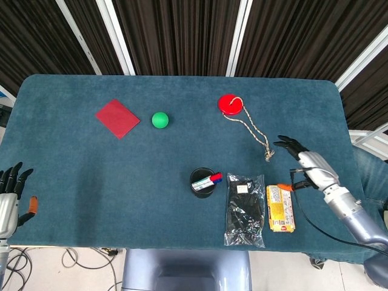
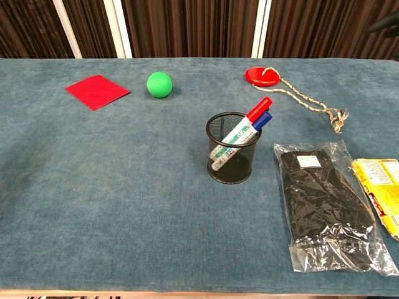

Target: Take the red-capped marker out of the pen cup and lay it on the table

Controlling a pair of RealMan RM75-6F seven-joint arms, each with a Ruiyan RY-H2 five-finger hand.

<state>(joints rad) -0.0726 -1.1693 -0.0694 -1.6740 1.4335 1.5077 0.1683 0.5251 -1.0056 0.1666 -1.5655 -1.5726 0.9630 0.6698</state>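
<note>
A black mesh pen cup (image 2: 230, 155) (image 1: 202, 182) stands upright near the table's middle front. Two markers lean in it toward the right: the red-capped marker (image 2: 248, 124) (image 1: 216, 176) on top and a blue-capped marker (image 2: 261, 120) beside it. My right hand (image 1: 306, 163) hovers over the table's right side, to the right of the cup, fingers spread and holding nothing; a dark fingertip (image 2: 385, 23) shows at the chest view's top right. My left hand (image 1: 8, 197) hangs off the table's front left corner, fingers apart and empty.
A bagged black item (image 1: 244, 210) and a yellow packet (image 1: 280, 208) lie right of the cup. Farther back are a red disc with a rope (image 1: 230, 103), a green ball (image 1: 159, 120) and a red square (image 1: 117, 118).
</note>
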